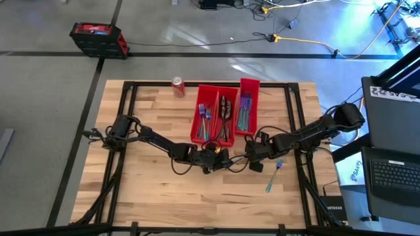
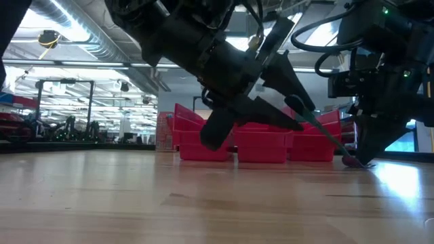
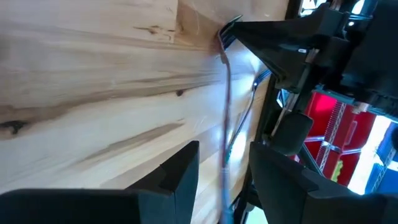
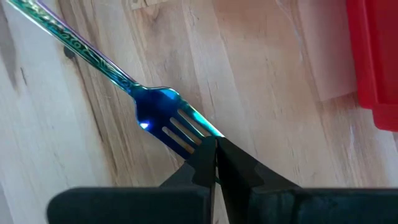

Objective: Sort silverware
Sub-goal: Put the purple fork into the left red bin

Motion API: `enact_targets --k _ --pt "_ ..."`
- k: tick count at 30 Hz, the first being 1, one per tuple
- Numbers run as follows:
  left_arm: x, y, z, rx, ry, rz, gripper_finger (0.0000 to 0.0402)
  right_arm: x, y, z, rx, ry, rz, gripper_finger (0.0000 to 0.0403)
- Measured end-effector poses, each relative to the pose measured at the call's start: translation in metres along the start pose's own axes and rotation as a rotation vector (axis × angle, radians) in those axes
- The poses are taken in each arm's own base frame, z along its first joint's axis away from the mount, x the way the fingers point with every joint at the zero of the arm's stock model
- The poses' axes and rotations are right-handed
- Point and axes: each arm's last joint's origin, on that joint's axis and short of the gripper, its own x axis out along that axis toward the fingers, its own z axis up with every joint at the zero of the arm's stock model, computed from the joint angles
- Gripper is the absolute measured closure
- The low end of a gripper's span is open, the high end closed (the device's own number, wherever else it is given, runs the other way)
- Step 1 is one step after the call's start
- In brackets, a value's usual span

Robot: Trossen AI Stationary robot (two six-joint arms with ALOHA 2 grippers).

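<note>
An iridescent teal-blue fork is tilted between my two grippers near the table's middle. My right gripper is shut on its tine end, low by the tabletop. The handle rises toward my left gripper, which is open. Its fingers stand on either side of the handle with a gap showing on both sides. A second teal fork lies flat on the table, nearer the front and right of the grippers. More silverware lies in three red bins. My right gripper pinches the ends of the fork's tines between its two fingertips. It comes steeply from above. The fork slants, tine end down by the table and handle rising away toward my left gripper.
The three red bins stand side by side at the far middle, just behind the grippers. A red soda can stands left of them at the far edge. Bare wood lies along the near half. A laptop sits off the right edge.
</note>
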Motion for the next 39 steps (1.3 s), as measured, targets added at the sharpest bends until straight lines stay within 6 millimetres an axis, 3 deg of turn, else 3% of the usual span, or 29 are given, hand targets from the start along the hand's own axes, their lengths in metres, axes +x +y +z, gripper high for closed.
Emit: enact_targets --k 16,39 --pt "0.001 -0.009 -0.004 0.055 0.035 -0.016 0.0302 0.000 0.000 0.000 0.003 -0.004 -0.007 0.0403" --pt "0.007 -0.005 -0.003 0.038 0.032 0.026 0.0303 0.000 0.000 0.000 0.003 -0.006 -0.010 0.0403"
